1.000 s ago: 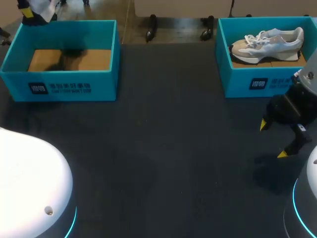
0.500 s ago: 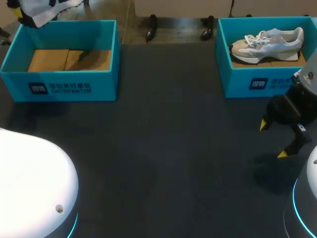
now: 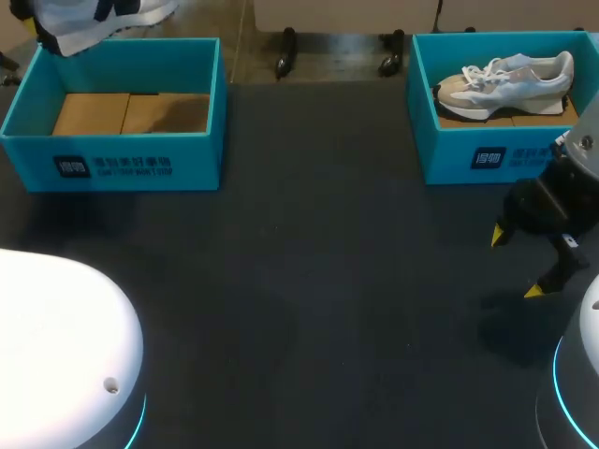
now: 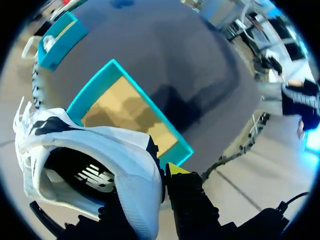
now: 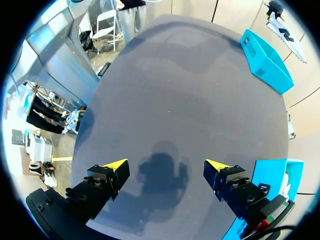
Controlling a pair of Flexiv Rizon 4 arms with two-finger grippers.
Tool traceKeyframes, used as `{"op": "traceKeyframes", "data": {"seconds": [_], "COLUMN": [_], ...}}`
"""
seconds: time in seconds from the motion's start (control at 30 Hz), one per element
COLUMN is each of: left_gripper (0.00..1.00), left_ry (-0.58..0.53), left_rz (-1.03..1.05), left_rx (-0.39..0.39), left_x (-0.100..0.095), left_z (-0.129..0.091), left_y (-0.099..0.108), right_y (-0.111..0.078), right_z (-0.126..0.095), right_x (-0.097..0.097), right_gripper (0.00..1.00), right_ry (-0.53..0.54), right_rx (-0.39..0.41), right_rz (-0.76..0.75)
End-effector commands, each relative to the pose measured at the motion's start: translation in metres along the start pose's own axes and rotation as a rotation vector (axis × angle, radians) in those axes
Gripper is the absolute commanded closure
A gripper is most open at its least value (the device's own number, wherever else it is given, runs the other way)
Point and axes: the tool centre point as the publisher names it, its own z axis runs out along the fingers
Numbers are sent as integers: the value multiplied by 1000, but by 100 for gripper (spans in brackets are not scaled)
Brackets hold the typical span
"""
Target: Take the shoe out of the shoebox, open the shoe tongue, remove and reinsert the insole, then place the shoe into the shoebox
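Observation:
A white shoe with black marks (image 3: 98,17) hangs above the far rim of the left teal shoebox (image 3: 122,166), whose brown cardboard floor is bare. In the left wrist view my left gripper (image 4: 159,176) is shut on the shoe (image 4: 95,150) at its heel wall, one yellow tip outside and the other finger hidden inside. The box (image 4: 165,131) lies well below it. My right gripper (image 3: 517,264) stands open over bare table at the right, in front of the right box; nothing is between its fingers (image 5: 166,165).
A second teal shoebox (image 3: 487,154) at the back right holds a white and beige shoe (image 3: 505,79). The dark table stretches between the two boxes. White arm housings sit at the near left (image 3: 56,355) and near right corner.
The held shoe has shifted a little to the right above the left box; its shadow still falls on the box floor. The right arm has not moved.

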Motion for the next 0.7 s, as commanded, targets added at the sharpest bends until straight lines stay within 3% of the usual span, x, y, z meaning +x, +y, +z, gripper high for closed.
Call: {"op": "traceKeyframes", "data": {"seconds": [0.03, 0.1, 0.17, 0.23, 0.27, 0.33, 0.7], "left_gripper": [100, 100, 100, 100, 100, 100, 100], "left_ry": [-26, -10, -19, -10, 62, 126, 126], "left_rz": [183, 232, 345, 506, 519, 437, 437], "left_rx": [57, 23, 61, 16, -24, -50, -50], "left_x": [-3, -4, -2, -1, -2, -6, -6], "left_z": [10, 15, 19, 24, 29, 34, 34], "left_y": [24, 31, 37, 44, 51, 69, 69], "right_y": [0, 0, 0, 0, 0, 0, 0], "right_z": [1, 1, 1, 1, 1, 1, 1], "right_x": [1, 1, 1, 1, 1, 1, 1], "right_gripper": [0, 0, 0, 0, 0, 0, 0], "right_ry": [-1, -1, -1, -1, -1, -1, -1], "right_rx": [3, 3, 3, 3, 3, 3, 3], "right_rz": [0, 0, 0, 0, 0, 0, 0]}}
